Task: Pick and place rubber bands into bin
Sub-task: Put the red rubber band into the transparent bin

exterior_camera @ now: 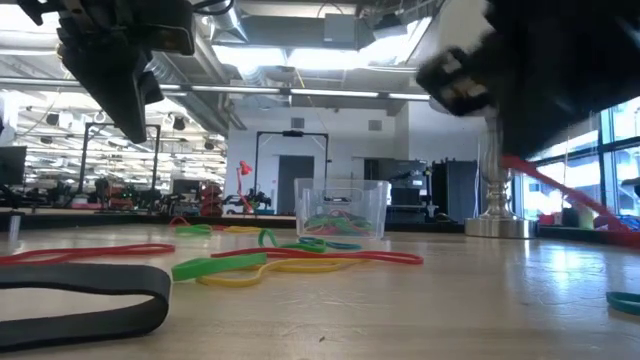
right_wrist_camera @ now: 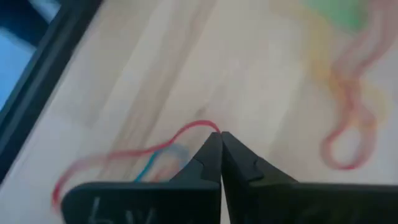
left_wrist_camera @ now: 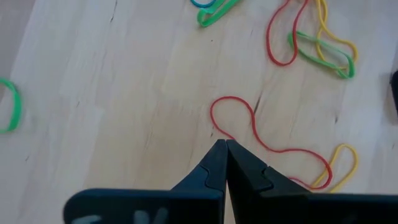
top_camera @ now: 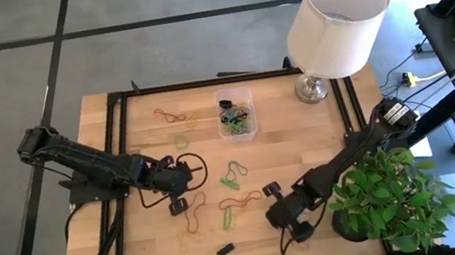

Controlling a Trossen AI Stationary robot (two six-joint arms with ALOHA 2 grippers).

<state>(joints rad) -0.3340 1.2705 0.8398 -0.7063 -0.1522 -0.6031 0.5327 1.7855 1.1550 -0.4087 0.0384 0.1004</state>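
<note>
Pinching a red rubber band, apparently, the right end effector is clenched; the floppy loop could slip before the bin.

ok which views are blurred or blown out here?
Right wrist view: motion blur smears the table and the red rubber band at the shut right gripper. Low view: the near arm at upper right is blurred, the ceiling lights glare. High view: sunlight washes out the floor at the upper right. Left wrist view: sharp, evenly lit.
</note>
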